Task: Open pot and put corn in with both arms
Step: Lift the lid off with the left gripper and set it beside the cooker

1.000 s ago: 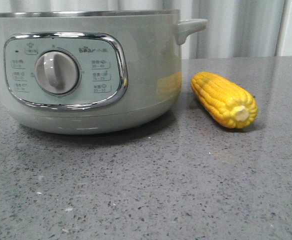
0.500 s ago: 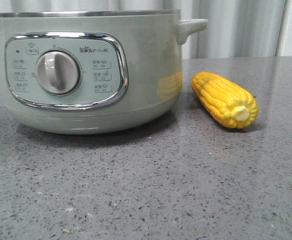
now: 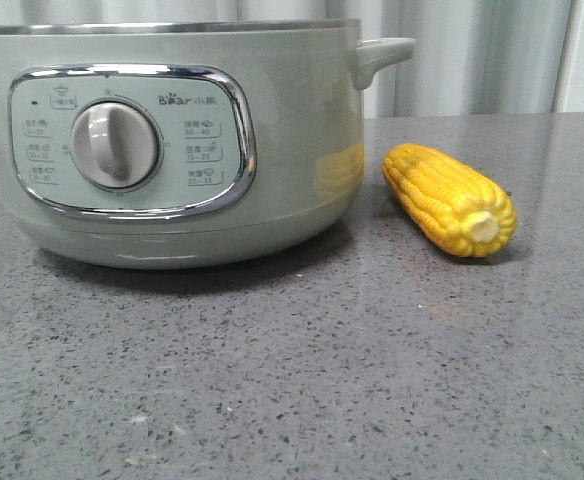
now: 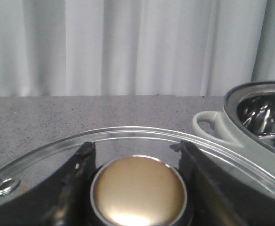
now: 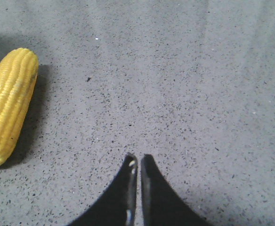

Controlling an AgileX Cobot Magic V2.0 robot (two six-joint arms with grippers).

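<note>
- The left hand (image 4: 137, 188) has its dark fingers (image 4: 74, 183) either side of the gold knob (image 4: 137, 193) of a glass lid (image 4: 128, 134), pinching it at the bottom centre of the left wrist frame.
- The right hand (image 5: 137, 162) is pressed almost together, holding nothing, low in the right wrist frame over bare grey worktop (image 5: 184, 84).
- Only the left wrist view shows the lid and the pot's (image 4: 255, 122) open steel inside, at right edge.
- The front view shows no hand: one pot (image 3: 172, 140) fills upper left, its rim just below the top edge; one corn (image 3: 450, 198) lies just beside it, right of centre, apart.
- In the right wrist frame the corn (image 5: 9, 106) lies at the left edge, with open worktop between.
</note>
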